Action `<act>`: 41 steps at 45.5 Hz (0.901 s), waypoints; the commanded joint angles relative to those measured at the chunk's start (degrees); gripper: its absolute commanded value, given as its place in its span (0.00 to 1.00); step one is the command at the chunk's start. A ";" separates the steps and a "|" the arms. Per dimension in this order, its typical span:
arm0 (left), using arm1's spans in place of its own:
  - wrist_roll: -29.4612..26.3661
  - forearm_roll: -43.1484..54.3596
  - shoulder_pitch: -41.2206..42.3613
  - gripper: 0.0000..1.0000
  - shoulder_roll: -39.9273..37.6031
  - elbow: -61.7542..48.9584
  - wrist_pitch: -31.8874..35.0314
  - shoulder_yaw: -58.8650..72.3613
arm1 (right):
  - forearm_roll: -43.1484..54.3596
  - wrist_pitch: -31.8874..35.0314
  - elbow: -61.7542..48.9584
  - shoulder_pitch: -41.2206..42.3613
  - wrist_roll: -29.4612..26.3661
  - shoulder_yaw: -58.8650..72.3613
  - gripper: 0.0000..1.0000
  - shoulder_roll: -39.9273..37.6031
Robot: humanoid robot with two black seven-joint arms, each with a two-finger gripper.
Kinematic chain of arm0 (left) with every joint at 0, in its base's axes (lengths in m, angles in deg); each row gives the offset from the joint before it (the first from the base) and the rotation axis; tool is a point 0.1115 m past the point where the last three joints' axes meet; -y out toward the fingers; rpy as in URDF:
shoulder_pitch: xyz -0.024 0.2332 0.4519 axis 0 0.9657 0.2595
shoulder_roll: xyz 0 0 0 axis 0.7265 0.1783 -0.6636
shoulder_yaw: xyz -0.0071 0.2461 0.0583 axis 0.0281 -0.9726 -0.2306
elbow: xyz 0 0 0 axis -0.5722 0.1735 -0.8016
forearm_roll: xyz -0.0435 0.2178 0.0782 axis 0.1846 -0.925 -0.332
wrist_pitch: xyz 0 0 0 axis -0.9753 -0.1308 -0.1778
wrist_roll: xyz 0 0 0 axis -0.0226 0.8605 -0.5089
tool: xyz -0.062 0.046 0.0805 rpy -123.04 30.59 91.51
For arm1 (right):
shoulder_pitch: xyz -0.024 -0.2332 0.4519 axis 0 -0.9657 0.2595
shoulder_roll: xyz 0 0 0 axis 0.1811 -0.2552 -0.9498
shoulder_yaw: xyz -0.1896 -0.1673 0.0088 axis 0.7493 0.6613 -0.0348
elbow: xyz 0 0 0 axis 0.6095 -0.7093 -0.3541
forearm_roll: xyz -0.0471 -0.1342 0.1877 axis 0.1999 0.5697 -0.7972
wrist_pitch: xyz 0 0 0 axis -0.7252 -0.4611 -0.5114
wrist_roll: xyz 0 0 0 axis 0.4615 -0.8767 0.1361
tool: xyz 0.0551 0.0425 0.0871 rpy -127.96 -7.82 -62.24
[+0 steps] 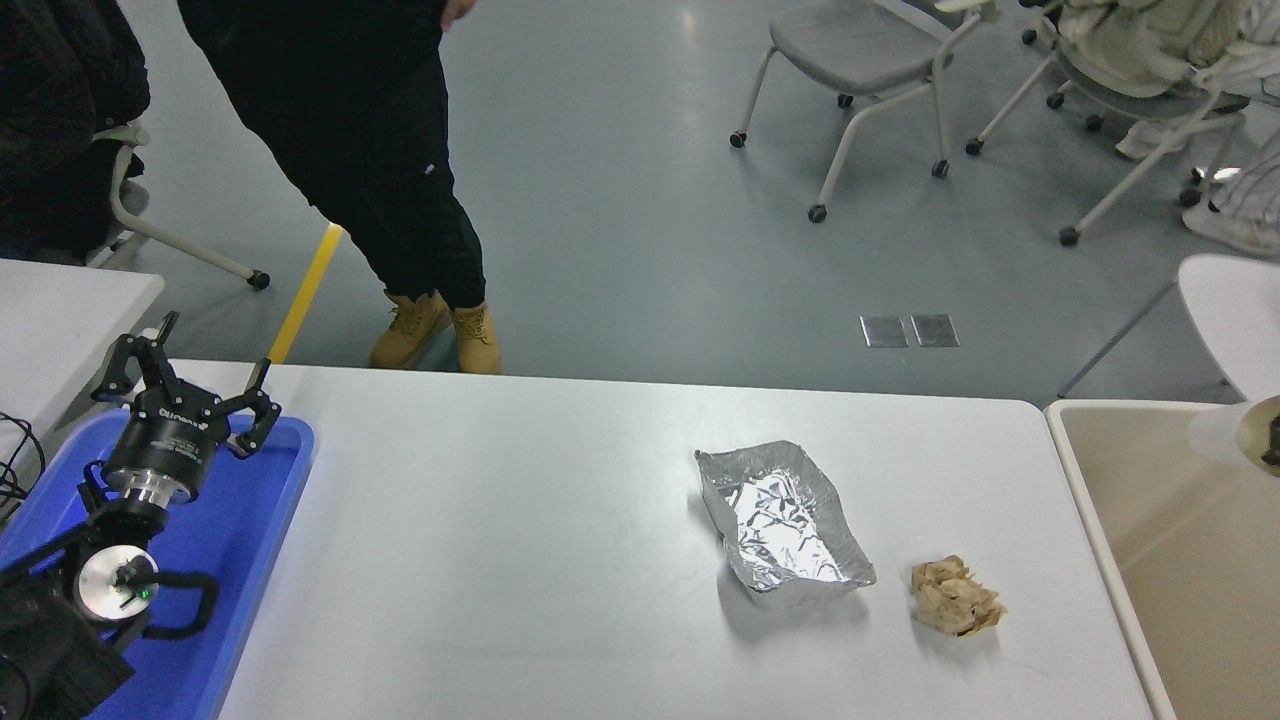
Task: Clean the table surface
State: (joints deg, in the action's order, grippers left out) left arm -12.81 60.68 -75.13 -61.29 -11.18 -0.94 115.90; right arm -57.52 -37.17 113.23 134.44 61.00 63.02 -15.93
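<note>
The table surface [520, 540] is a wide white top carrying a crumpled silver foil tray [785, 525] right of centre and a wad of brown paper [955, 597] beside it to the right. At the right edge a white paper cup [1225, 437] hangs tilted above a beige bin. Only a dark tip of my right gripper [1272, 442] shows at the cup's mouth, holding it. My left gripper [205, 355] is parked open over the blue tray at the lower left, empty.
A blue tray [250, 520] lies on the table's left end under the left arm. The beige bin [1180, 560] stands against the table's right end. A person [380, 150] in black stands at the far left side. Wheeled chairs [860, 60] stand farther back.
</note>
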 commanded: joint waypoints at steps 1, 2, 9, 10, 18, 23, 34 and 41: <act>0.00 0.00 0.00 1.00 0.00 -0.01 0.00 0.00 | -3.28 -9.96 -14.95 -9.34 0.12 -0.21 0.00 14.09; 0.00 0.00 0.00 1.00 0.00 0.08 0.00 0.00 | -3.28 -10.22 -16.80 -9.96 0.12 -0.13 0.00 15.50; 0.00 0.00 0.00 1.00 0.00 -0.01 0.00 0.00 | -3.28 -10.75 -31.47 -14.44 0.12 -0.13 0.00 24.47; 0.00 0.00 0.00 1.00 0.00 -0.01 0.00 0.00 | -3.28 -10.75 -33.67 -14.88 0.12 -0.13 0.00 25.70; 0.00 0.00 0.00 1.00 0.00 -0.01 0.00 0.00 | -4.42 -10.66 -50.97 -18.31 0.12 -0.30 0.00 35.18; 0.00 0.00 0.00 1.00 0.00 -0.01 0.09 0.00 | -7.76 -10.66 -55.57 -18.84 0.12 -0.48 0.00 39.24; 0.00 0.00 0.00 1.00 0.00 -0.01 0.00 0.00 | -11.11 -10.66 -56.19 -20.16 0.12 -0.48 0.00 42.05; 0.00 0.00 0.00 1.00 0.00 0.08 0.00 0.00 | -11.89 -10.66 -56.28 -21.12 0.12 -0.83 0.00 42.32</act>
State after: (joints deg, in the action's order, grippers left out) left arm -12.81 60.68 -75.13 -61.29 -11.18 -0.94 115.90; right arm -67.33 -47.69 59.65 115.07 61.12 62.55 23.74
